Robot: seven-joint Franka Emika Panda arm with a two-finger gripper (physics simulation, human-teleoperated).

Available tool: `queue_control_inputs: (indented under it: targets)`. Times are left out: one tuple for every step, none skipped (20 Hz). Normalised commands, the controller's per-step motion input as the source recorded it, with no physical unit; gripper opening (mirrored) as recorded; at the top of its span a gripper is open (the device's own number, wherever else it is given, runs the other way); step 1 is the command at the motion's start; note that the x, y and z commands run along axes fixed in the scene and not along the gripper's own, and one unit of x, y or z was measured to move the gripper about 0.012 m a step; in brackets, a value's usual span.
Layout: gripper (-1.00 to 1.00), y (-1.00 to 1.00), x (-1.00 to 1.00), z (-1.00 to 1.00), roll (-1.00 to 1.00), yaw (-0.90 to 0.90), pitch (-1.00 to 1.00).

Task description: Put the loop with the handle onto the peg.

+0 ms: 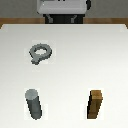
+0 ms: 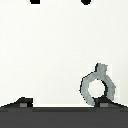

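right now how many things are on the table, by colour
grey: 2, the loop with the handle and the upright peg
brown: 1, the wooden block
total: 3, all standing or lying apart on the white table

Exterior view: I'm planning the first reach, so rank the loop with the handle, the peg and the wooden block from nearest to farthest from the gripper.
1. The loop with the handle, mid-table on the exterior view's left. The wrist view shows it beside the open gripper.
2-3. The peg on the left and the wooden block on the right, both just showing at the top edge of the wrist view. Too close to call.
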Motion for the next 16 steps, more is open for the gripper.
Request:
queue_control_inputs:
  targets:
    - [1.00, -1.00, 0.00, 0.00, 0.00, 0.00, 0.00]
    - [1.00, -1.00, 0.00, 0.00, 0.00, 0.00, 0.00]
    - [1.00, -1.00, 0.00, 0.00, 0.00, 0.00, 0.00]
    - [1.00, -1.00, 0.00, 0.00, 0.00, 0.00, 0.00]
    - [1.00, -1.00, 0.00, 0.00, 0.00, 0.00, 0.00]
    - [1.00, -1.00, 0.00, 0.00, 0.00, 0.00, 0.00]
    - [1.00, -1.00, 0.00, -0.20, 0.00, 0.00, 0.00]
    - [1.00, 0.00, 0.00, 0.00, 0.00, 0.00, 0.00]
    - [1.00, 0.00, 0.00, 0.00, 0.00, 0.00, 0.00]
    - [1.00, 0.00, 0.00, -1.00, 0.00, 0.00, 0.00]
    - [1.00, 0.00, 0.00, -1.00, 0.00, 0.00, 0.00]
    - [1.00, 0.00, 0.00, -1.00, 0.00, 0.00, 0.00]
    - [1.00, 0.00, 0.00, -1.00, 0.00, 0.00, 0.00]
    - [1.00, 0.00, 0.00, 0.00, 0.00, 0.00, 0.00]
    - [1.00, 0.00, 1.00, 0.00, 0.00, 0.00, 0.00]
    - [1.00, 0.00, 1.00, 0.00, 0.00, 0.00, 0.00]
